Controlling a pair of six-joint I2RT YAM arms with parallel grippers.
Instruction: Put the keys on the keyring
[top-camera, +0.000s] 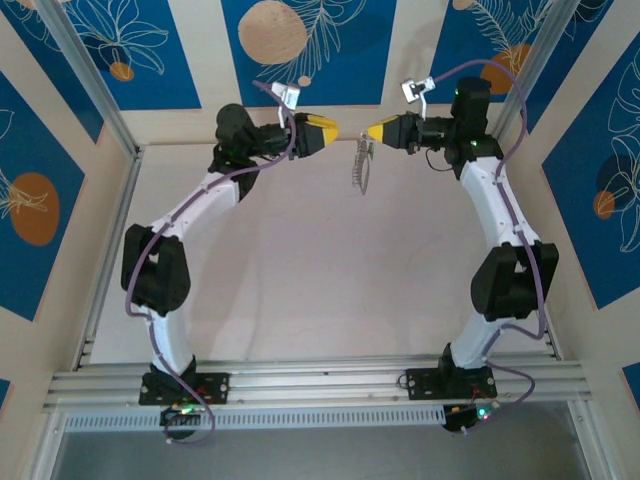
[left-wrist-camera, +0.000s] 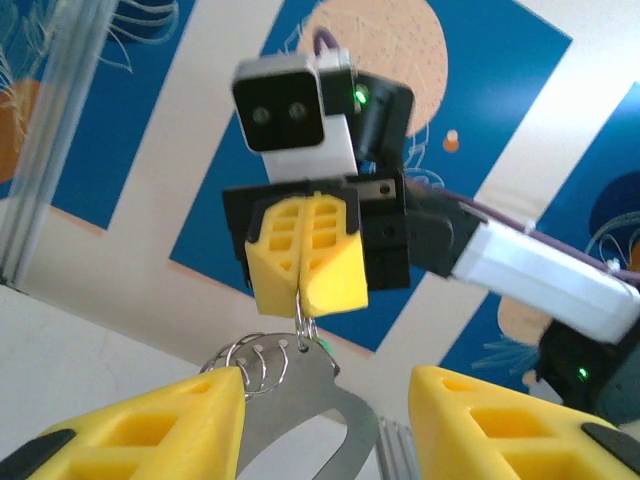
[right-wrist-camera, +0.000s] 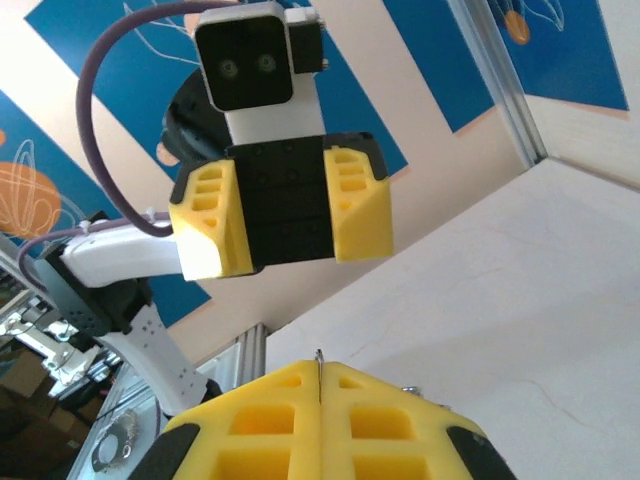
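Note:
The keyring (top-camera: 363, 168) hangs in the air between the two arms at the back of the table. My right gripper (top-camera: 373, 132) is shut on a small wire ring at its top. In the left wrist view the right gripper (left-wrist-camera: 303, 290) pinches that wire, and the grey loop of the keyring (left-wrist-camera: 304, 389) dangles below with small silvery rings through its holes. A sliver of a key's green head (left-wrist-camera: 324, 346) peeks out behind the loop. My left gripper (left-wrist-camera: 325, 425) is open, its fingers (left-wrist-camera: 150, 425) still short of the loop and not touching it. The right wrist view shows the left gripper (right-wrist-camera: 290, 215) open.
The pale table (top-camera: 320, 280) lies below the arms. An aluminium rail (top-camera: 300, 380) runs along its near edge, and blue-patterned walls (top-camera: 100, 60) close in the back and sides.

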